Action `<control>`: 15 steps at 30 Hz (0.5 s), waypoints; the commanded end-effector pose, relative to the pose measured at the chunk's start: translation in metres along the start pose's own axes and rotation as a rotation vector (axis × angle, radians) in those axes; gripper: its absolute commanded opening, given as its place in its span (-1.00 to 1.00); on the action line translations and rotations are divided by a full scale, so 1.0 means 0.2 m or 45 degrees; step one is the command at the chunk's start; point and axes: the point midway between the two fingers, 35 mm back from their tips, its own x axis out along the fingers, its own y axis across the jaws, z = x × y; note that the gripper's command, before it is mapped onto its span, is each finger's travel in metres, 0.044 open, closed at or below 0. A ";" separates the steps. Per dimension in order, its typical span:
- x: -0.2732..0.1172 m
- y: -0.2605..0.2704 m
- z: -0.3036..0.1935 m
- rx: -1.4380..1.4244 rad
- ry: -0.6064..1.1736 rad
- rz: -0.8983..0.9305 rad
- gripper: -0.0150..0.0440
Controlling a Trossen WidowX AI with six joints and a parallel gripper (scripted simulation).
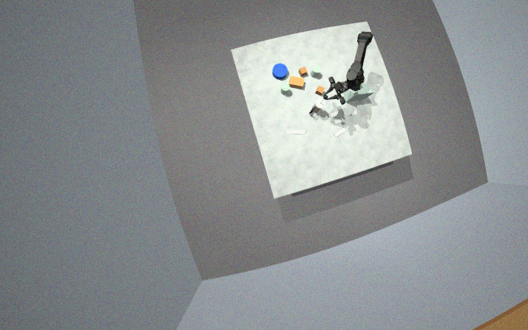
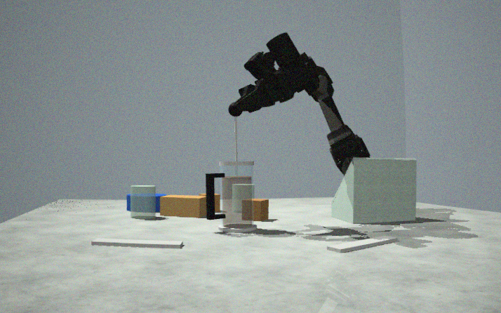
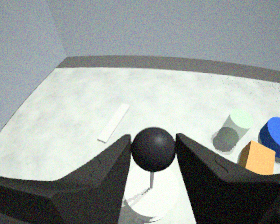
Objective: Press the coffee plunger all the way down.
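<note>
The coffee press [image 2: 236,194] is a clear upright cylinder with a pale lid and a black handle [image 2: 210,196] on its left in the exterior view. Its thin plunger rod [image 2: 236,140] stands tall above the lid, topped by a black ball knob [image 3: 153,149] [image 2: 235,109]. My gripper [image 3: 153,139] is shut on the knob, one fingertip at each side of it in the wrist view. In the top view the press [image 1: 319,104] is small beside the fingers, and its details are hard to make out.
A pale green wedge block [image 2: 384,190] stands right of the press. Orange blocks [image 2: 182,205] [image 1: 296,82], pale green cylinders [image 2: 142,202] [image 1: 316,71] and a blue disc [image 1: 279,71] stand left and behind. Two white bars [image 2: 137,243] [image 2: 361,245] lie in front.
</note>
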 end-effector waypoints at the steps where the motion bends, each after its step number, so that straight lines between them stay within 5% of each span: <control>1: 0.04 0.01 -0.09 -0.019 0.039 0.009 -0.08; 15: 0.11 0.02 -0.18 -0.019 0.040 0.010 -0.08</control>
